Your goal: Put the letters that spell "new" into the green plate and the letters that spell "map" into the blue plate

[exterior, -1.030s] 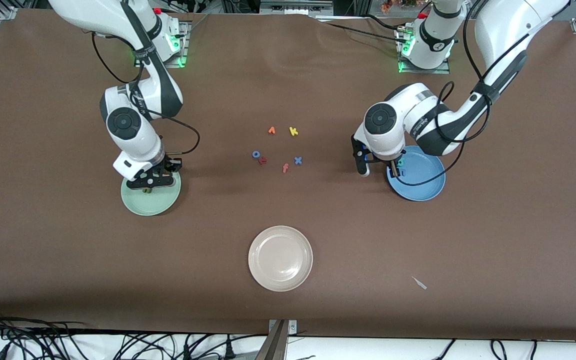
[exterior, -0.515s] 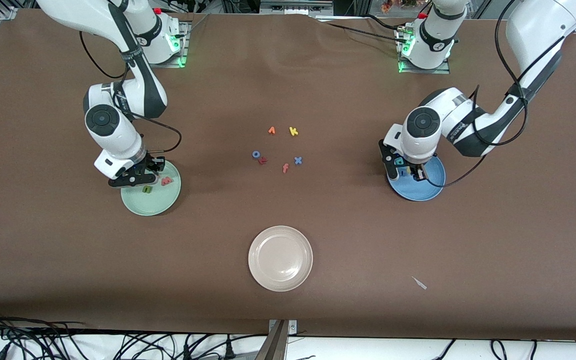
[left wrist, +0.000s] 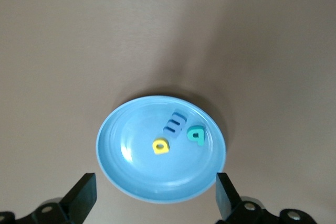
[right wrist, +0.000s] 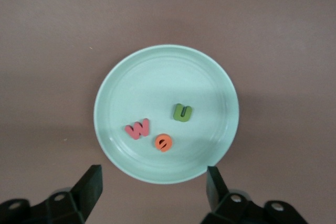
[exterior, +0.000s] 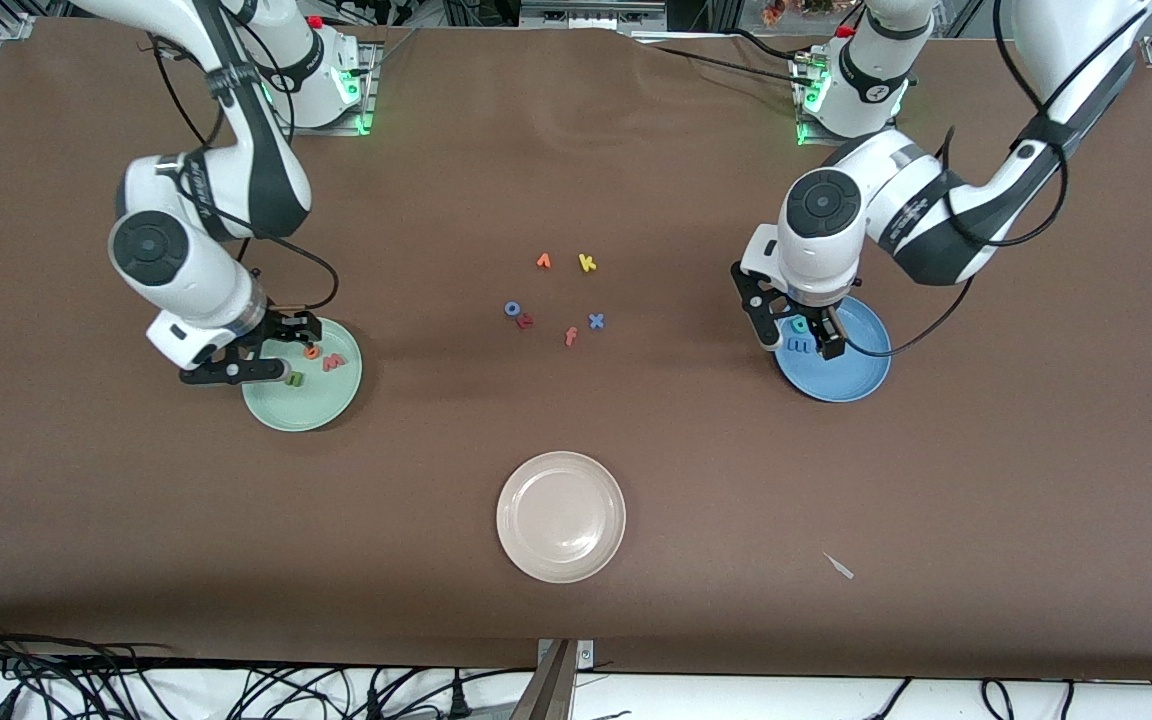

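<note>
The green plate (exterior: 311, 405) (right wrist: 152, 87) holds the dark green u (exterior: 295, 378) (right wrist: 182, 112), the orange e (exterior: 312, 351) (right wrist: 164, 142) and the salmon-red w (exterior: 334, 362) (right wrist: 138, 128), all lying loose. My right gripper (exterior: 248, 355) (right wrist: 153, 187) hangs open over that plate's rim, holding nothing. The blue plate (exterior: 841, 375) (left wrist: 136, 150) holds the blue m (exterior: 801, 346) (left wrist: 174, 123), the teal a (exterior: 799, 324) (left wrist: 196, 135) and the yellow p (left wrist: 160, 146). Above its edge my left gripper (exterior: 798, 340) (left wrist: 155, 198) is open and empty.
A beige-white plate (exterior: 561, 516) sits nearer the front camera, mid-table. Loose letters lie between the two plates: an orange wedge (exterior: 543, 261), yellow k (exterior: 587, 262), blue o (exterior: 512, 309), a red letter (exterior: 526, 321), salmon f (exterior: 570, 336), blue x (exterior: 596, 321). A pale scrap (exterior: 839, 566) lies near the front.
Both grippers went from shut to open and rose off their plates. The orange e now shows loose in the green plate.
</note>
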